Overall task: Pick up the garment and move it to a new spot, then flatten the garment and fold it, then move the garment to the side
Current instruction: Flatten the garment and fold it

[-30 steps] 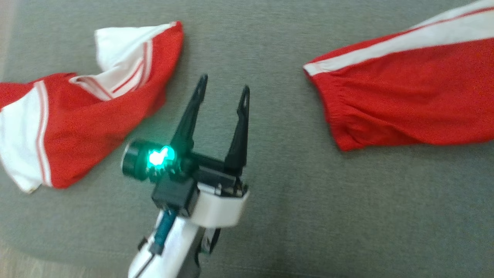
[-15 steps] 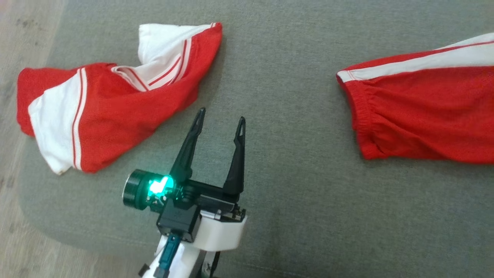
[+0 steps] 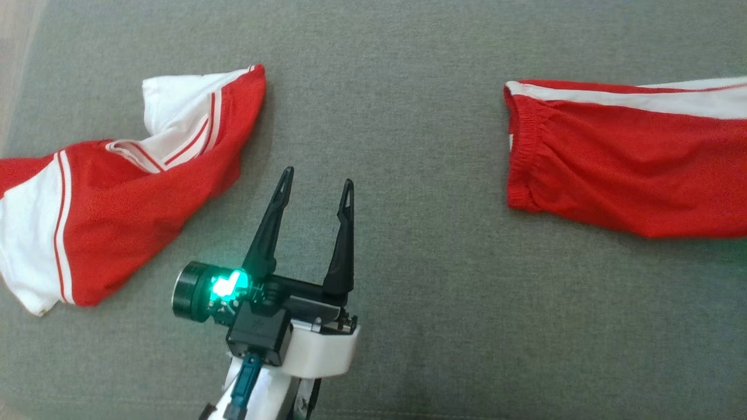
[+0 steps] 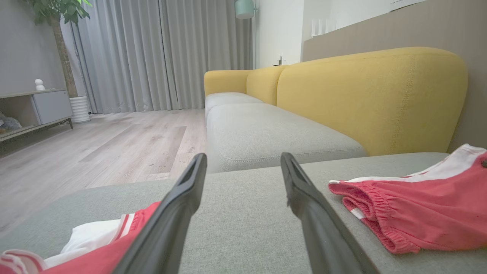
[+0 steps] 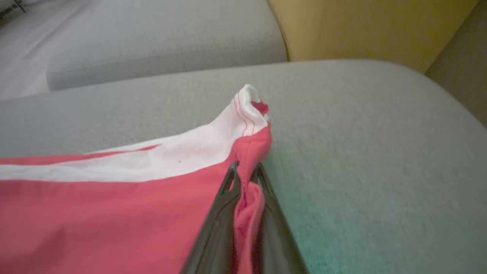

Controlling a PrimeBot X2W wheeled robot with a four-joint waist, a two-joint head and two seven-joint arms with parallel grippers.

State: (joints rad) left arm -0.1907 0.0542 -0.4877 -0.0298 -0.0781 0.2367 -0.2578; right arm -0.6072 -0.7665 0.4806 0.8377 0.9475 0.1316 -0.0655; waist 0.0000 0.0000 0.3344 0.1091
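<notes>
Right jaws: pressed together on a fold of red cloth, dark fingers (image 5: 215,228) on either side of it. The grip sits close to a corner of the garment (image 3: 618,175), with the white stripe's tip at 12 o'clock of the pinch. I judge an edge was chosen so the cloth trails out flat instead of bunching.
Left jaws: spread and empty, fingers (image 3: 269,227) pointing to 12 o'clock in the head view. They are over bare cushion (image 3: 420,338) and touch no cloth. I cannot tell whether they rest on the cushion or hang just above it.
Garment: red with a white side stripe, at 2 to 3 o'clock of the left jaws. It lies fairly smooth on the cushion, with the gathered elastic end nearest those jaws. The far end runs off the head view at 3 o'clock.
Other garment (image 3: 134,198): same colours, rumpled with a white flap turned up, at 9 to 10 o'clock of the left jaws and well apart from the first.
Sofa back (image 4: 373,99): yellow, beyond the cushion at 1 o'clock in the left wrist view.
Step, as I judge it: the garment is being folded, its far end brought over towards the elastic end.
Next need: probably the right jaws finishing the fold and letting go of the cloth.
Risk: the thin fold could slip from the right pinch.
</notes>
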